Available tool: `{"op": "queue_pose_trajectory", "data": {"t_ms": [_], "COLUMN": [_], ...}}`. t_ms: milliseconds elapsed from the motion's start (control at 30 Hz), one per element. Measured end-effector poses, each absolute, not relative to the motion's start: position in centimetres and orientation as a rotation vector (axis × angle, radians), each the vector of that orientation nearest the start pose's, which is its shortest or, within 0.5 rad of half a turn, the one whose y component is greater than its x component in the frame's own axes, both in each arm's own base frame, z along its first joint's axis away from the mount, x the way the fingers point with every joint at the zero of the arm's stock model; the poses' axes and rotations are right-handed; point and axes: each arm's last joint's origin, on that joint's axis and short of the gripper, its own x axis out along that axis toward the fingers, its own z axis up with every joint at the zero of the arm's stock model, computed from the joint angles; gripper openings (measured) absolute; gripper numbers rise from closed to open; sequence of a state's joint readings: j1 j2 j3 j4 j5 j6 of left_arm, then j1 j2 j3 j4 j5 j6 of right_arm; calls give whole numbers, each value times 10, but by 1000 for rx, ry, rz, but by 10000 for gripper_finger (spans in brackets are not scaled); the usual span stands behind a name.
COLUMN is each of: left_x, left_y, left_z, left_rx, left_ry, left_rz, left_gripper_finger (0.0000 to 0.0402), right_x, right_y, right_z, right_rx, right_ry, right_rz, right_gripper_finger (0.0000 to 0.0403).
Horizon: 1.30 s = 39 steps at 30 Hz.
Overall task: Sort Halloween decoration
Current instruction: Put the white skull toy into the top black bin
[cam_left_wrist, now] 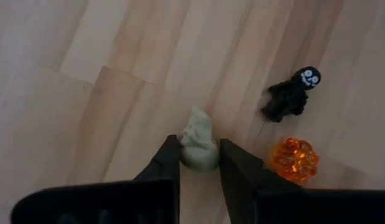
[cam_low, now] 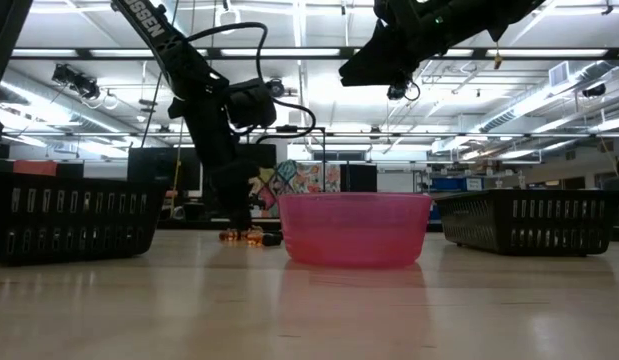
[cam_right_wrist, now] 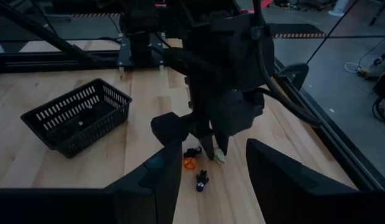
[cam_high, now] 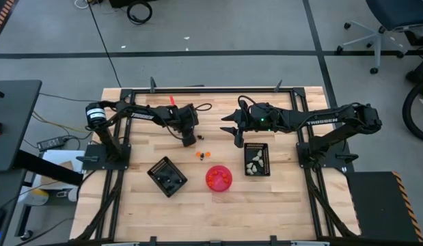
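My left gripper points down at the table's middle, shut on a pale whitish-green piece. Beside it on the wood lie a black figure with a white skull face and an orange piece. The right wrist view shows the pale piece under the left gripper, the orange piece and two black pieces. My right gripper hangs open above the table, right of the left gripper, touching nothing. The round pink-red bowl stands at the near side. My left gripper pinches the pale whitish-green piece by its lower half, one fingertip on each side. The fingers come from above, pointing down. The piece's upper end sticks out past the fingertips. Whether it is lifted off the wood, I cannot tell.
A black grid tray with dark pieces sits left of the bowl. Another black tray, holding pale pieces, sits right of the bowl, under the right arm. Bare wood lies along the table's near edge. A black frame rails the table.
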State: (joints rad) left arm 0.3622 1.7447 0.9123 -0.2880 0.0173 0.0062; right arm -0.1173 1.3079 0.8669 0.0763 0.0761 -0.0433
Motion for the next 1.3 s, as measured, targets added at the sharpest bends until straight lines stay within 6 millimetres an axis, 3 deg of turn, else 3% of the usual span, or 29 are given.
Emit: {"op": "queue_pose_trajectory", "data": {"t_ms": [300,600,833,1100,1300], "left_x": [300,335,364,427,478], "left_y": [110,91,68,38,17], "left_z": [150,186,205,210,219], "left_rx": [-245,-183,-215,-227,-221], "left_ry": [1054,903,777,730,658], "left_rz": [285,206,167,52,-19], "left_gripper_finger": [56,55,55,55,55], "right_x": [281,247,220,193,178], "right_y": [-37,-37,-43,-66,-77], "right_z": [279,289,287,278,279], "right_rx": [-47,40,237,527,600], "right_ry": [366,466,582,658,665], "right_rz": [-230,-355,-481,-765,-848], "right_gripper_finger": [182,181,162,143,140]}}
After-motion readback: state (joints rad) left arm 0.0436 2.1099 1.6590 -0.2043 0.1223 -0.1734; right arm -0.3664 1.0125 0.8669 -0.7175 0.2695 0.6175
